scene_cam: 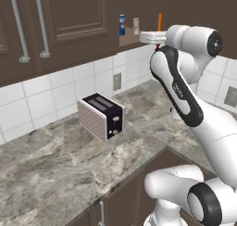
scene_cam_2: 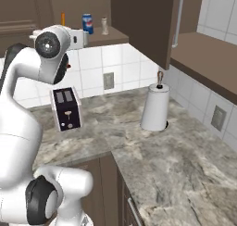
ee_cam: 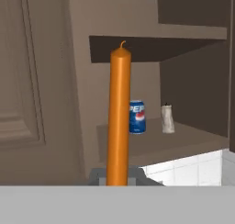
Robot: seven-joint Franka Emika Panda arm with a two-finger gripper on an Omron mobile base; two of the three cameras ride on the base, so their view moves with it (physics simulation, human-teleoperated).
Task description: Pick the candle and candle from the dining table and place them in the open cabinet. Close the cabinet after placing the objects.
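Observation:
My gripper (ee_cam: 118, 177) is shut on the thin orange taper candle (ee_cam: 119, 117), which stands upright in it, wick up. The hand is raised in front of the open cabinet (ee_cam: 156, 147), just short of its lower shelf. In the left base view the orange candle (scene_cam: 159, 22) rises above the hand at shelf height. The short pale beige candle (ee_cam: 168, 119) stands on that shelf, to the right of a small blue can (ee_cam: 137, 117). The beige candle (scene_cam: 136, 26) (scene_cam_2: 105, 26) is also visible from both base cameras. The dining table is out of view.
The cabinet's open door (scene_cam_2: 148, 21) swings out to the right of the shelf. A toaster (scene_cam: 102, 116) sits on the marble counter (scene_cam: 55, 169) below, and a paper towel roll (scene_cam_2: 155, 107) stands further right. Closed doors with long silver handles (scene_cam: 44, 21) are on the left.

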